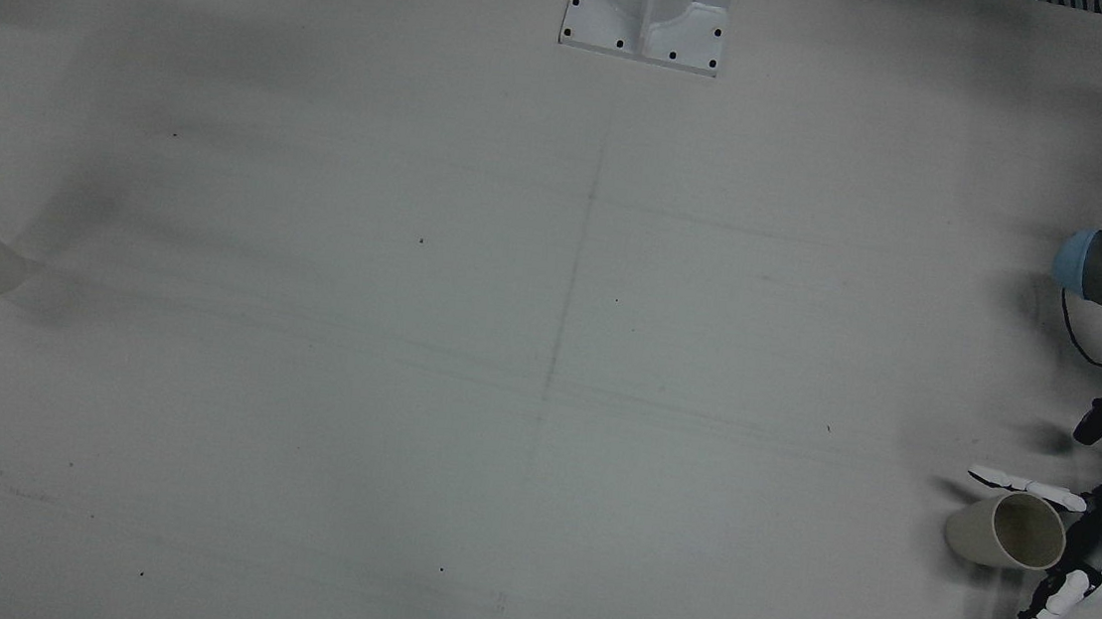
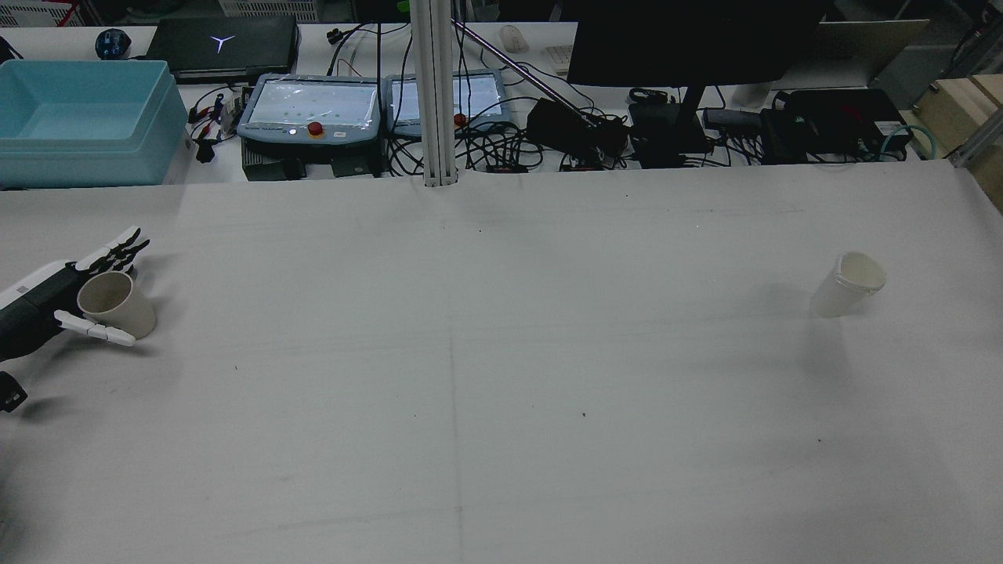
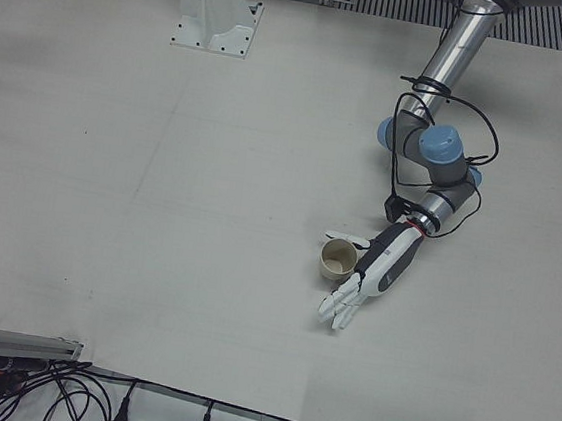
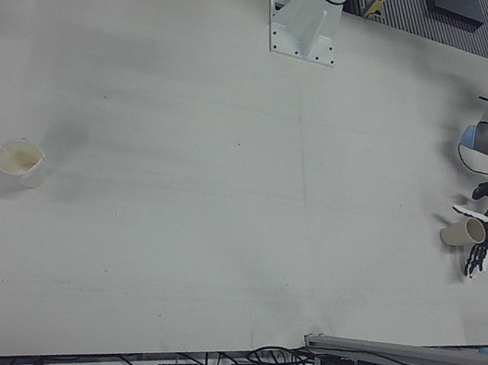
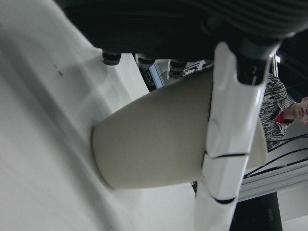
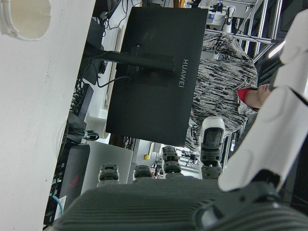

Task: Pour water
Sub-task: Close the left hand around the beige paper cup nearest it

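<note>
On the pale counter [image 2: 486, 376] two cups stand well apart, one near each side edge. The beige paper cup [image 2: 116, 304] stands upright on the robot's left side, its mouth open upward and its inside looking empty. The left hand [image 2: 55, 301] is beside it with fingers spread: the thumb [image 2: 95, 330] reaches along the near side of the cup and the other fingers [image 2: 117, 249] stretch out straight past its far side, so the cup sits in the gap between them. In the left hand view a white finger [image 5: 231, 144] lies across the cup's wall, close to it or touching, but the hand is not closed around the cup. The translucent plastic cup [image 2: 848, 283] stands alone on the robot's right side. The right hand [image 6: 250, 159] shows only in its own view, raised off the counter, its fingers extended and holding nothing
</note>
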Available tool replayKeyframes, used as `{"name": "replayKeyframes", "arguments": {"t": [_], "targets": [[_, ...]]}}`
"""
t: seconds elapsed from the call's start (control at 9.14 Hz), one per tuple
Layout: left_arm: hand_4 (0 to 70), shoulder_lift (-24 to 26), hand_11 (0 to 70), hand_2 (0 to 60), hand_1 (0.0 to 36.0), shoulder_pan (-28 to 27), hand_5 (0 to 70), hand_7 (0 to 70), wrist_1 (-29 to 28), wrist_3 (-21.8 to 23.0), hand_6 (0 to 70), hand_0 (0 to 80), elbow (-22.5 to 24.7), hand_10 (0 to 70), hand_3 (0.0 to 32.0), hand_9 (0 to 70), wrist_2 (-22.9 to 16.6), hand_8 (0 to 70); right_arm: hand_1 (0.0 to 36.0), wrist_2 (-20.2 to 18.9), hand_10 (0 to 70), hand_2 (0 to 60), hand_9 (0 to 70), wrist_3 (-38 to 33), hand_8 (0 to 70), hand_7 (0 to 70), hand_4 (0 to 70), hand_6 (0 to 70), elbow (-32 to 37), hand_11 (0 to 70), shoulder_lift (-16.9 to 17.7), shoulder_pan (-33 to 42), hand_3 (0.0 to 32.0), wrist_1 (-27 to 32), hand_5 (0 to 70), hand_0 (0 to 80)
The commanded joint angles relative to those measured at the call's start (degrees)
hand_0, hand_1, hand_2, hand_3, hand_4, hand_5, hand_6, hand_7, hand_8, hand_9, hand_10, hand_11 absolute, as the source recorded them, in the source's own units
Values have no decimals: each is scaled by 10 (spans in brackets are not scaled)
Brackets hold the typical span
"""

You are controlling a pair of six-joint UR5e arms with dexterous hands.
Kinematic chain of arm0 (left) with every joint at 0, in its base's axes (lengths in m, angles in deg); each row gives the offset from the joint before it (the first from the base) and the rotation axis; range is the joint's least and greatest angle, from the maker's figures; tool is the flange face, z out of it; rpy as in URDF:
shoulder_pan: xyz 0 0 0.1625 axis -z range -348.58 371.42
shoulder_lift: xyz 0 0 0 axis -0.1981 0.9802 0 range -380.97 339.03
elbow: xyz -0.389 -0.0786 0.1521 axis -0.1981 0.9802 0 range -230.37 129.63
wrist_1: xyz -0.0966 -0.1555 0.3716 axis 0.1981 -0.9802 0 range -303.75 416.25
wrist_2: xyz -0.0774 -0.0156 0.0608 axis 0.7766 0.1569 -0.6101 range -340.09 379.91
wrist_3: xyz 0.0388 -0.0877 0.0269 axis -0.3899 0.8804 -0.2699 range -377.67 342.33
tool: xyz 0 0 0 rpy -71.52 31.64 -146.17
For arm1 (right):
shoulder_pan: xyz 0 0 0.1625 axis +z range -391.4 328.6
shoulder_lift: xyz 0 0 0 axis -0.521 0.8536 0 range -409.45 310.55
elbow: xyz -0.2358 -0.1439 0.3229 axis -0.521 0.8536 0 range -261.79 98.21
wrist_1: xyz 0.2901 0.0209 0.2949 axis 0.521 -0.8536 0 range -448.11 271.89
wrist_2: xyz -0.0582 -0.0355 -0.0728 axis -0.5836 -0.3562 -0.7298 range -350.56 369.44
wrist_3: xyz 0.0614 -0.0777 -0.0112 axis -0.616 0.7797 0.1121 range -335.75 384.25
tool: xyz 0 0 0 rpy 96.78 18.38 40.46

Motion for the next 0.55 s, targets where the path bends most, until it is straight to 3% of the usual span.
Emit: {"name": "replayKeyframes", "arguments": {"t": [0.0, 0.22, 0.33, 0.44], "targets": [[78, 6, 26, 44, 281, 0, 0, 106, -4, -19, 0, 736, -7, 0, 146, 7, 0, 0, 101, 0, 38, 110, 25, 0, 17, 146, 133, 68, 0, 63, 1, 0, 0, 0, 700, 458], [81, 6, 29, 35, 280, -7, 0, 107, -3, -19, 0, 742, -7, 0, 140, 7, 0, 0, 101, 2, 38, 108, 29, 0, 20, 148, 136, 69, 0, 64, 1, 0, 0, 0, 700, 459], [89, 10, 22, 41, 246, -13, 0, 107, -1, -19, 0, 631, -8, 0, 140, 7, 0, 0, 101, 3, 38, 108, 26, 0, 18, 146, 132, 68, 0, 63, 0, -1, 0, 0, 700, 458], [108, 11, 22, 40, 228, -23, 0, 107, 2, -19, 0, 613, -9, 0, 124, 7, 1, 0, 101, 3, 37, 107, 28, 0, 19, 147, 133, 69, 1, 62, 0, -1, 0, 0, 700, 458]]}}
